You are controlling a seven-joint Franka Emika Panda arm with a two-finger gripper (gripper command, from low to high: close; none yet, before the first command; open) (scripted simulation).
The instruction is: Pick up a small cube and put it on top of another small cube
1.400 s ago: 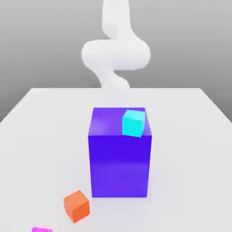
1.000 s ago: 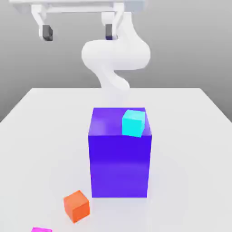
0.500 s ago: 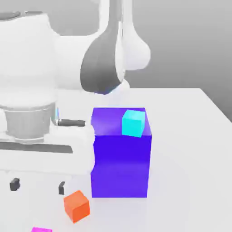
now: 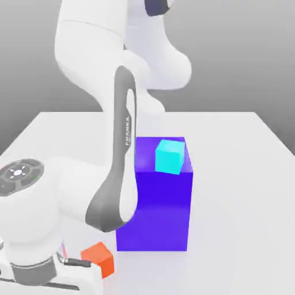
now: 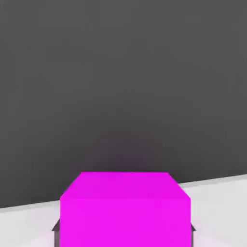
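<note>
1. Step in hand: the start of the lift, by my reading. The arm [image 4: 118, 173] is bent low over the near corner of the desk [image 4: 242, 173], with its wrist at the exterior view's lower left.
2. Task item, magenta cube [image 5: 125, 210]: the hand view has it gripped between the jaws, close in and centred on their line, held off the pale desk surface.
3. Jaws: closed on the magenta cube. Dark slivers show at both lower corners of the magenta cube, the fingertips.
4. Candidate support, orange cube [image 4: 99, 258]: just beside the wrist on the desk, partly covered by it.
5. Other items: a cyan cube [image 4: 170, 156] sits atop a tall purple block [image 4: 158, 207], well apart from the jaws, farther back on the desk.
6. Next move calls for: keeping the grip on the magenta cube, a straight lift, then a short carry to the chosen small cube.
</note>
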